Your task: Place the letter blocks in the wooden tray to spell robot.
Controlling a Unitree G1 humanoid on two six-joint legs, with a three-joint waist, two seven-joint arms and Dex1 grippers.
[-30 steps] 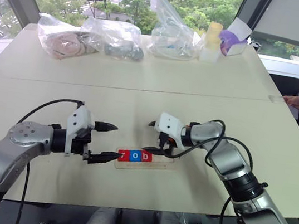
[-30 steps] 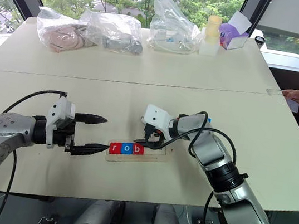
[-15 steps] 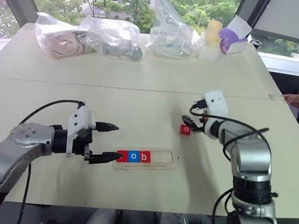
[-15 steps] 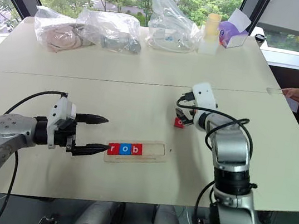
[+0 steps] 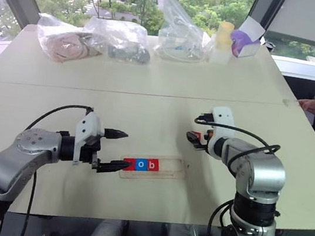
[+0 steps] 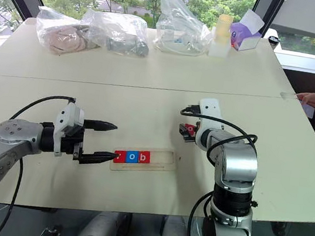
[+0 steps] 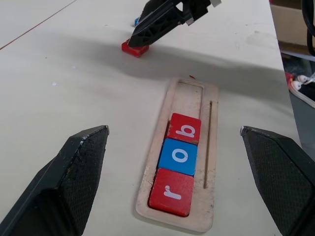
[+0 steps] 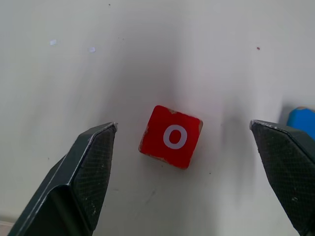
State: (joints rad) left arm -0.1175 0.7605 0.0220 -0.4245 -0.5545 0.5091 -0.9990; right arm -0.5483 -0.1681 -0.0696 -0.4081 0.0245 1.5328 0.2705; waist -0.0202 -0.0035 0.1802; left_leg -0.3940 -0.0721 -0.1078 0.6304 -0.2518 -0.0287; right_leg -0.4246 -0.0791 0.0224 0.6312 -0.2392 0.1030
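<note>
The red "o" block point(image 8: 171, 137) is framed between the widely spread fingers of the right gripper point(image 8: 189, 172), just below them on the table; it lies slightly skewed. The left gripper point(image 5: 116, 150), equally wide and empty, is held at the wooden tray point(image 7: 211, 162) end, farther off.

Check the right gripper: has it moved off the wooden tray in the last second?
Yes. The right gripper has left the wooden tray, going up-table and to the robot's right, and now hangs open over the red o block.

Blocks r point(image 7: 172, 192), o point(image 7: 178, 156), b point(image 7: 184, 129) partly fill the tray point(image 7: 176, 164); beyond, the right tool point(image 7: 157, 22) hangs above a red block point(image 7: 134, 48).
</note>
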